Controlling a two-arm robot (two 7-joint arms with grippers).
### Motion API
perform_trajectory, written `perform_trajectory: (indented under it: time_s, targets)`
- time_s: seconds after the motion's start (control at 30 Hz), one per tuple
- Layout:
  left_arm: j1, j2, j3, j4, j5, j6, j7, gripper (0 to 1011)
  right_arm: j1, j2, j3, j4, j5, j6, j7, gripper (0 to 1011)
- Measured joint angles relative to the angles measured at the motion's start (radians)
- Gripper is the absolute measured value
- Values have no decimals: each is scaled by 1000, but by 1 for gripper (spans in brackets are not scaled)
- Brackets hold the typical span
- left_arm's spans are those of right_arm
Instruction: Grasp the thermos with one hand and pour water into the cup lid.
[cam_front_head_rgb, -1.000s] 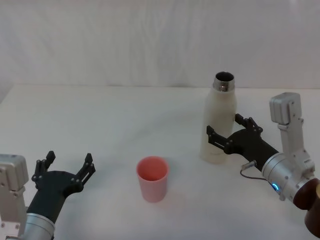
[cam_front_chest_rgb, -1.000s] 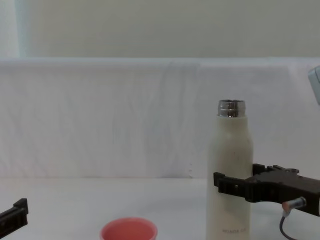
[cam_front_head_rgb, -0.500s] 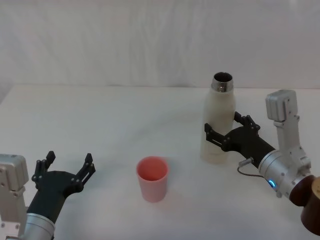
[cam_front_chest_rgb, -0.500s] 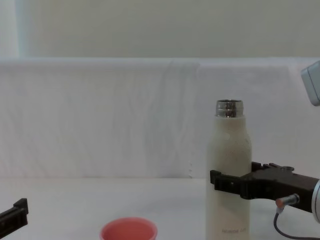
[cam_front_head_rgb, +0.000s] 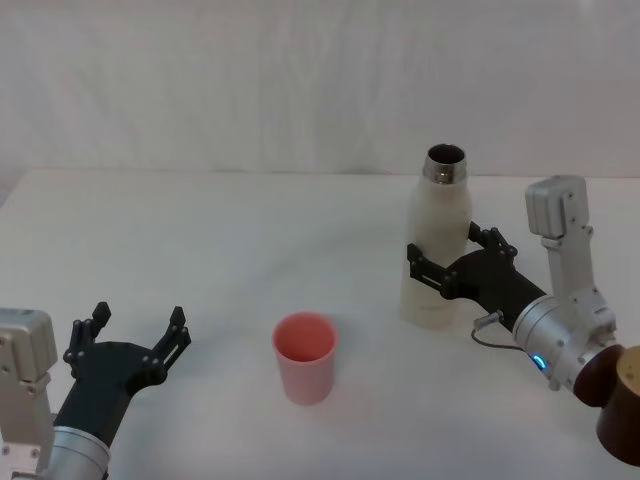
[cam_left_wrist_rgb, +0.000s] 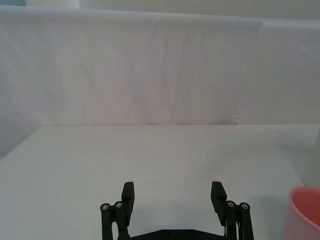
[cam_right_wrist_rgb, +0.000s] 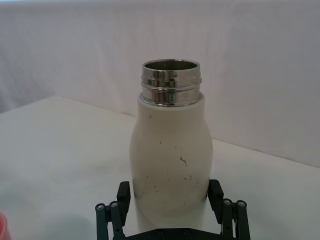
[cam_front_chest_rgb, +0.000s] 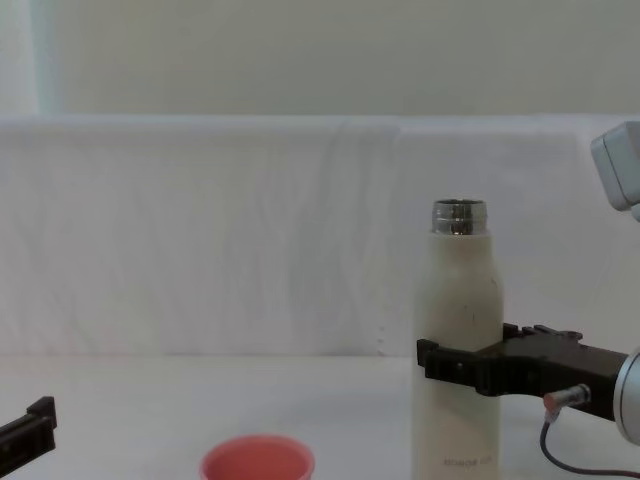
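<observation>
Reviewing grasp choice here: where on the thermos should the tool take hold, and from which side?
Grip the thermos around its straight lower body, coming in level from the robot's right, as the right tool does, its open fingers either side of it. It stands upright, and the body narrows toward the steel neck, which must stay free for pouring into the cup lid.

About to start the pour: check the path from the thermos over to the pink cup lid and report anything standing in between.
Nothing visible stands between them. The thermos stands upright with the right gripper straddling its body, and the cup lid sits nearer the robot and to its left across bare table. The left gripper rests open, left of the cup lid.
</observation>
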Motion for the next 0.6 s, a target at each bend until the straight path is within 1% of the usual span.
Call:
perform_trajectory:
  time_s: [0.43,0.6]
  targets:
    - [0,0,0,0,0,0,0,1001,16,-16,2,23,-2,1,-2,1001]
    - [0,0,0,0,0,0,0,1001,26,-24,2,42,-2,-5,-2,1001]
